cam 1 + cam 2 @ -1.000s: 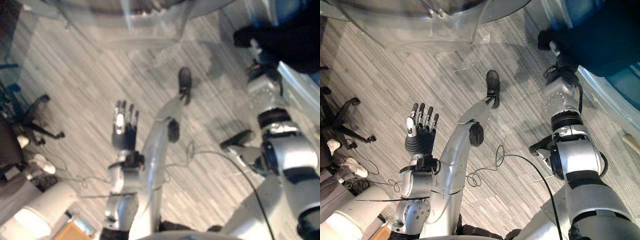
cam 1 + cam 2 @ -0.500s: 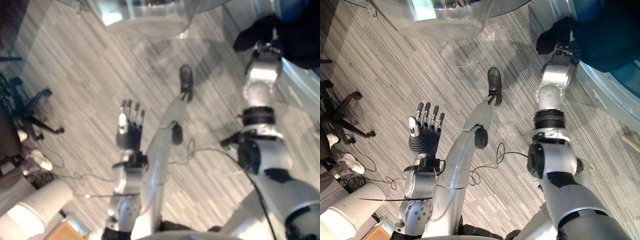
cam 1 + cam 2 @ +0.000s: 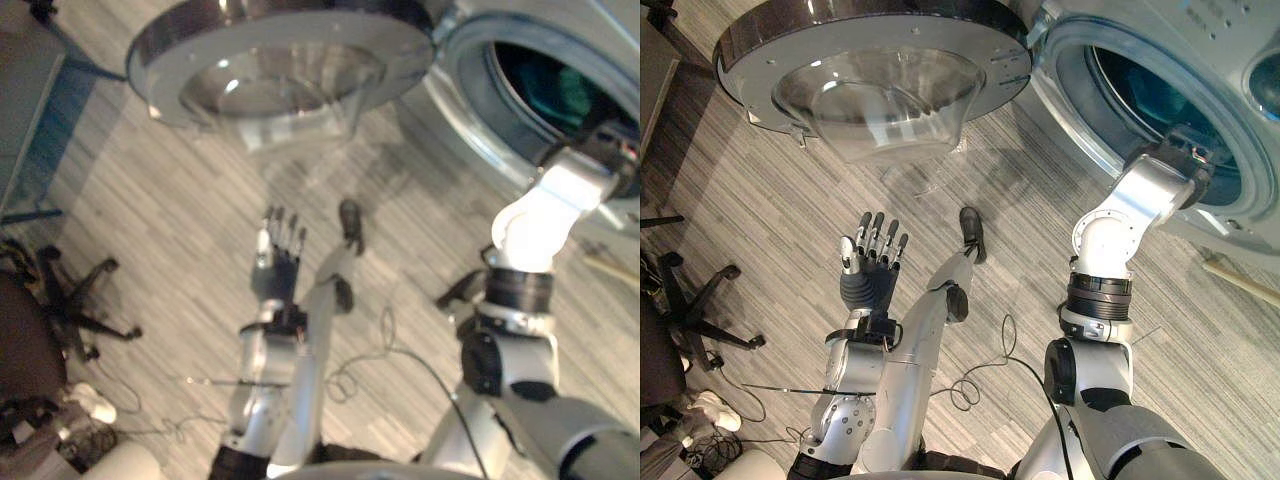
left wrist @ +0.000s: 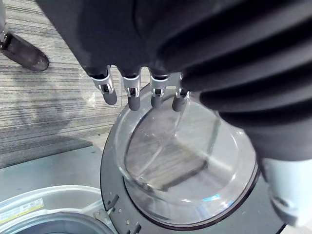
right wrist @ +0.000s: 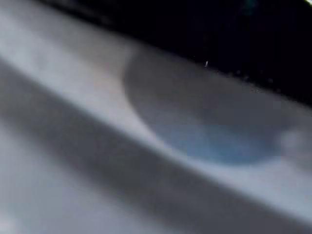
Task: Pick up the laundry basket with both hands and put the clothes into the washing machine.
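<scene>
Out at nine o'clock on the grey striped floor (image 3: 770, 200) there's an office chair (image 3: 692, 312), well apart from the action. Moving in, just past centre toward eight o'clock, the left hand (image 3: 872, 278) is up over the bare floor, palm showing, fingers (image 3: 880, 232) straight and spread. It's released, with nothing in it. Its own wrist view agrees: dark-tipped fingers (image 4: 131, 95) hang straight, touching nothing, with the round door (image 4: 180, 161) beyond them.

Up at eleven to twelve o'clock, that door (image 3: 880, 95) of the washing machine (image 3: 1240, 50) is swung wide, its clear glass bowl bulging toward us inside a grey ring.

Over to one and two o'clock, the drum opening (image 3: 1140, 95) gapes, dark inside. Something deep blue-green (image 3: 545, 85) sits in there, and I can't tell whether it's cloth.

Now the right arm: it rises from five o'clock, bends, and pokes over the lower lip of the opening. The right hand (image 3: 1188, 160) shows as its dark ribbed cover at the rim, and the fingers are hidden inside the drum, nearly closed, so whether it's grasping anything, I cannot tell. Its wrist view is a blur of pale curved surface against darkness.

A pale wooden stick (image 3: 1240, 282) lies on the floor at three o'clock.
</scene>
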Robot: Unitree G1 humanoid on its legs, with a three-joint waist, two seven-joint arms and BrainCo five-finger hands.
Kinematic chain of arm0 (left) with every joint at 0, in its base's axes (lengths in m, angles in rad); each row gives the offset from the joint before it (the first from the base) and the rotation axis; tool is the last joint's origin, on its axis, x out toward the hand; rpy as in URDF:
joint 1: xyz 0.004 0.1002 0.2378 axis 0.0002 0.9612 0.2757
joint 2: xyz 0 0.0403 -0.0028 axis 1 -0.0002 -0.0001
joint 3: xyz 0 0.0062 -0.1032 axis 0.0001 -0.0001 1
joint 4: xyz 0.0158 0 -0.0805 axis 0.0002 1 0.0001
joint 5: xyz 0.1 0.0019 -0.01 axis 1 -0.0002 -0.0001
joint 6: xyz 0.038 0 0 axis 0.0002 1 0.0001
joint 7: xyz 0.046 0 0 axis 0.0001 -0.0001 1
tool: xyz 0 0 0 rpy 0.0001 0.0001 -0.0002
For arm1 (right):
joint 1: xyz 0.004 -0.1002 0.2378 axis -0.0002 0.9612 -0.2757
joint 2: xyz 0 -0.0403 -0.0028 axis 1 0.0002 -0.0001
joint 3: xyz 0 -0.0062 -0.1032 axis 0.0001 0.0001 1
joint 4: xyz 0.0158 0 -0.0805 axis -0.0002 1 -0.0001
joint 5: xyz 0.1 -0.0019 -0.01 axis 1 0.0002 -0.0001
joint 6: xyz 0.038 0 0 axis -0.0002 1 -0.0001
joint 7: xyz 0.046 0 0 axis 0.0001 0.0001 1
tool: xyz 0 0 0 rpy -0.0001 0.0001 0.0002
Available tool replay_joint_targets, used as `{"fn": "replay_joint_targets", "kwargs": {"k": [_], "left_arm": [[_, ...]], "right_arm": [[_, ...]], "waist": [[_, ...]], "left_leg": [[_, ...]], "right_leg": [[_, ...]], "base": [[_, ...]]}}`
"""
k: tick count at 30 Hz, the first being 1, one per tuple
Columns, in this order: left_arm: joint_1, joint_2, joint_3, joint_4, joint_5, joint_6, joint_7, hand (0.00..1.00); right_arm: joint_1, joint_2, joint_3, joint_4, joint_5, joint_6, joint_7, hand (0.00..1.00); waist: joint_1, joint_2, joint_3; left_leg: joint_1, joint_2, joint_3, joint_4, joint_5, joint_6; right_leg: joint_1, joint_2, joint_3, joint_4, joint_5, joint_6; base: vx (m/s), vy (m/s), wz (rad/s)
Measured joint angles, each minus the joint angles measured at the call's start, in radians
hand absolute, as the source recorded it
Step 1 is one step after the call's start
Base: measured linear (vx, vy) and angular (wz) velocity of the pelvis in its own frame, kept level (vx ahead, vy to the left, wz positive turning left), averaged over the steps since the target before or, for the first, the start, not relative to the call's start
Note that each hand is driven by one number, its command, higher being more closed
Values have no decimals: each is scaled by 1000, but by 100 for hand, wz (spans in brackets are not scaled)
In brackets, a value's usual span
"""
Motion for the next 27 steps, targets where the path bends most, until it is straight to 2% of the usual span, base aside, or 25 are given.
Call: {"fn": "replay_joint_targets", "kwargs": {"k": [1,2,4,6,8,11,12,13,14,15,17,18,20,22,23,25,26,27], "left_arm": [[0,0,-1,0,0,0,0,0],[0,-1,-3,1,0,0,0,0],[5,-2,-28,6,0,0,-2,0],[20,0,-39,12,0,0,-4,0],[32,0,-39,34,0,0,-6,0],[57,0,-36,39,0,0,-5,0],[60,0,-37,40,0,0,-3,0],[58,10,-34,43,0,0,-1,0],[59,9,-30,51,1,-1,-1,0],[63,3,-29,60,1,0,1,0],[56,-2,-15,64,1,-1,1,0],[53,-2,-9,64,1,-1,1,0],[50,-2,11,71,1,-1,0,0],[48,-2,57,94,8,1,-2,0],[48,-3,64,105,10,1,-2,0],[53,-1,90,133,38,6,-6,0],[57,0,98,136,43,6,-12,0],[63,-1,124,155,53,6,-25,0]], "right_arm": [[-12,6,-4,0,0,-15,-7,100],[-20,15,-7,0,-2,-26,-13,0],[-30,27,-9,1,-12,-58,-35,0],[-47,27,-22,28,-49,-64,-48,0],[-71,25,-44,77,-88,-49,-63,0],[-109,-30,-47,245,-121,18,-56,0],[-109,-30,-40,274,-121,32,-55,0],[-100,-38,-40,324,-120,61,-51,0],[-71,-31,-29,380,-119,96,-35,0],[-11,-4,7,413,-121,122,-16,0],[85,50,25,458,-122,152,12,0],[175,84,46,502,-123,183,34,0],[316,144,88,544,-151,241,75,0],[490,221,140,585,-202,303,132,0],[533,234,149,592,-210,312,146,0],[657,220,187,646,-307,373,205,0],[690,217,188,641,-331,378,213,0],[753,214,189,640,-379,391,236,0]], "waist": [[0,0,0],[0,0,0],[-1,0,0],[-5,1,-1],[-8,2,-1],[-17,2,-9],[-17,2,-13],[-26,-7,-20],[-29,-16,-28],[-28,-13,-35],[-38,-15,-42],[-40,-17,-45],[-41,-17,-45],[-64,-24,-48],[-67,-28,-50],[-74,-49,-60],[-78,-57,-64],[-96,-73,-71]], "left_leg": [[1,0,1,-5,4,1],[3,0,2,-11,11,9],[18,-11,2,-55,30,3],[25,-18,-1,-86,44,-8],[36,-27,-10,-121,57,-26],[55,-33,-10,-164,51,-29],[54,-33,-9,-167,36,-49],[41,-37,4,-152,2,-91],[17,-29,-27,-30,13,-62],[32,-23,-38,-24,-16,-12],[31,-22,-37,-15,-24,-3],[32,-17,-36,-3,-31,6],[32,-4,-36,39,-56,9],[52,32,-30,138,-121,4],[63,44,-23,162,-138,4],[132,92,11,258,-216,-4],[148,106,15,284,-242,-12],[193,124,18,336,-286,-12]], "right_leg": [[1,1,-4,-4,3,0],[1,1,-5,-8,4,1],[1,0,-9,-15,5,2],[1,-1,-16,-19,7,2],[3,-5,-24,-19,7,1],[11,-4,-33,-21,4,-1],[11,-2,-34,-27,5,-1],[9,-11,-34,-54,9,-3],[5,-18,-34,-72,14,5],[14,-3,-31,-94,34,10],[31,6,-34,-127,74,8],[38,13,-33,-139,81,9],[57,20,-33,-142,87,7],[106,36,-25,-137,88,1],[120,43,-16,-138,87,1],[184,71,35,-138,81,-4],[199,76,48,-129,74,-2],[242,84,68,-100,44,6]], "base": [[0,0,0],[-4,-41,-1],[-20,-33,4],[-54,-10,8],[-74,3,12],[-89,17,9],[-96,26,10],[-68,17,12],[0,-3,-16],[17,-4,-27],[25,13,-19],[20,18,-8],[20,-7,-12],[13,-66,-30],[5,-70,-49],[8,-76,-67],[-1,-102,-60],[12,-105,-40]]}}
